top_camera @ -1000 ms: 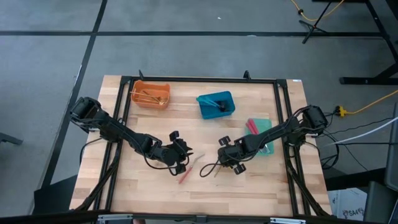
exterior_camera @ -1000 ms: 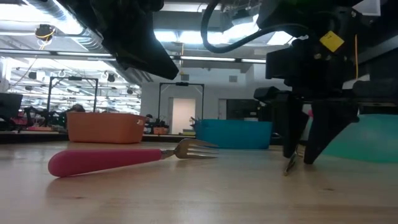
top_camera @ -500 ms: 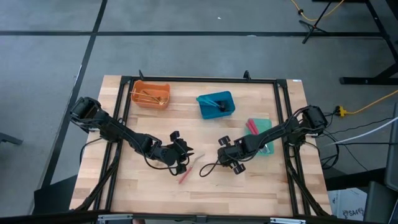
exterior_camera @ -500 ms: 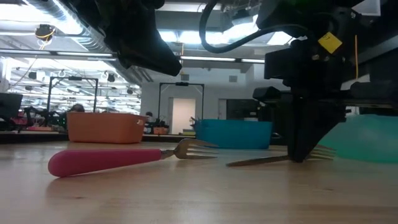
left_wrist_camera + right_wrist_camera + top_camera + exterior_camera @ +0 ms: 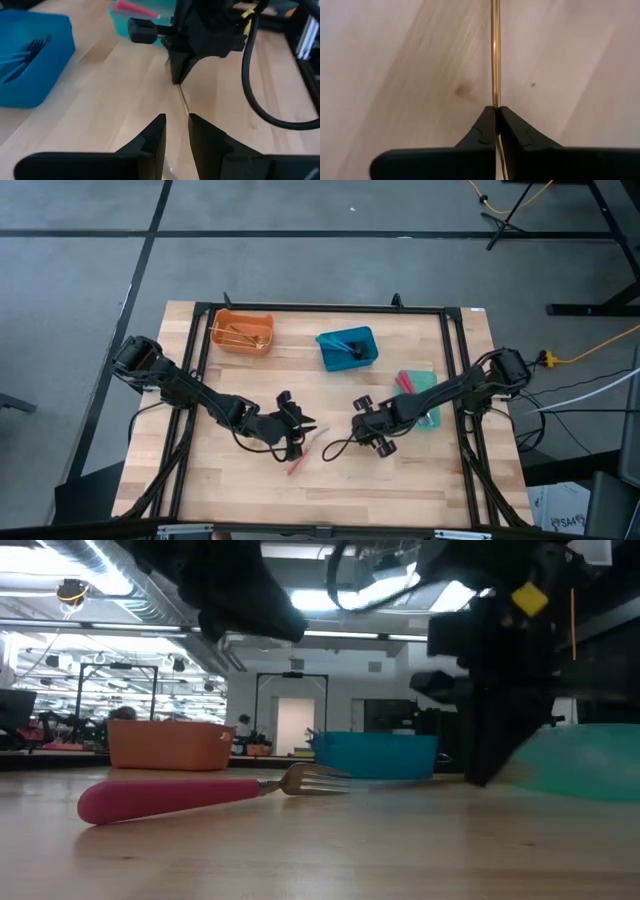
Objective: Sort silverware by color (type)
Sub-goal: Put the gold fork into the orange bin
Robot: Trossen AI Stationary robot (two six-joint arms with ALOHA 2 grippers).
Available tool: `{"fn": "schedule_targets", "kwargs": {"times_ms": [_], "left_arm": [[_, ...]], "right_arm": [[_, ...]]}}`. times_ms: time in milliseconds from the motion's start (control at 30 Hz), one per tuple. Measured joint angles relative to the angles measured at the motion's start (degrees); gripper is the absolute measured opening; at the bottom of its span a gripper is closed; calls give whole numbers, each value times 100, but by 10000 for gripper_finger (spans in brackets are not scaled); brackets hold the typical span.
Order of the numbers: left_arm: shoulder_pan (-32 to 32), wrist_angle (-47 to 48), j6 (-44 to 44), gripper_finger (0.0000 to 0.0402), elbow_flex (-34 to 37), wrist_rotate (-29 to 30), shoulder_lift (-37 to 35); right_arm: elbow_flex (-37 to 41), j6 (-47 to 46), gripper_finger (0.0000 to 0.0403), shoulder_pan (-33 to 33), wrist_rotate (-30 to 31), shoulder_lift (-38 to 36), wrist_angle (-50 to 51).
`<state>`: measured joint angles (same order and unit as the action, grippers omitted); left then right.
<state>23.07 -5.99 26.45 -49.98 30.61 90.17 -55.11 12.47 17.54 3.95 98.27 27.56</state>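
My right gripper [image 5: 362, 432] stands at mid table, shut on a slim gold utensil [image 5: 495, 60]. My left gripper [image 5: 176, 131] hovers open just to its left, facing it, above the tine end of a red-handled fork [image 5: 200, 796]. That fork lies flat on the wood [image 5: 299, 459]. Gold pieces lie in the orange bin [image 5: 242, 332], dark forks in the blue bin [image 5: 348, 347], and red pieces in the green bin [image 5: 420, 395]. My right gripper pinches the gold utensil's thin shaft [image 5: 495, 104] between its two fingertips, which come down from above. The shaft runs on past the fingers toward my left gripper [image 5: 183, 99]. Whether its free end rests on the wood, I cannot tell.
The three bins stand along the far and right parts of the table: orange [image 5: 170, 745], blue [image 5: 375, 755] and green [image 5: 585, 762]. A black frame rail [image 5: 300, 308] runs round the tabletop. Bare wood lies along the near edge [image 5: 330, 495].
My right gripper has shut on the gold utensil and taken hold of it. The utensil, first tipped under the fingers, then lay level in their grip; now the gripper has lifted slightly. My left gripper has edged toward the right gripper.
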Motion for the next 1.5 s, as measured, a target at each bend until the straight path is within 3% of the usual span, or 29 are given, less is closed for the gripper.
{"fn": "schedule_targets", "kwargs": {"times_ms": [333,600,767,967,1133,1500], "left_arm": [[252,-842,-929,76,2,28,-256],[687,-838,-1358,76,0,-21,-813],[775,-970,-1356,76,0,-10,-844],[486,-1466,-1373,76,0,23,-844],[210,-2068,-2010,76,0,5,-844],[-9,-2551,-3001,76,0,-31,-844]], "right_arm": [[-4,-7,1,2,43,-1175,92],[-4,153,1,2,928,-2368,7],[-7,153,1,2,1154,-2875,-675],[-7,144,2,2,1151,-2855,-2000],[-9,140,1,2,1151,-2605,-2814],[-9,129,1,7,1150,-2149,-3720]]}}
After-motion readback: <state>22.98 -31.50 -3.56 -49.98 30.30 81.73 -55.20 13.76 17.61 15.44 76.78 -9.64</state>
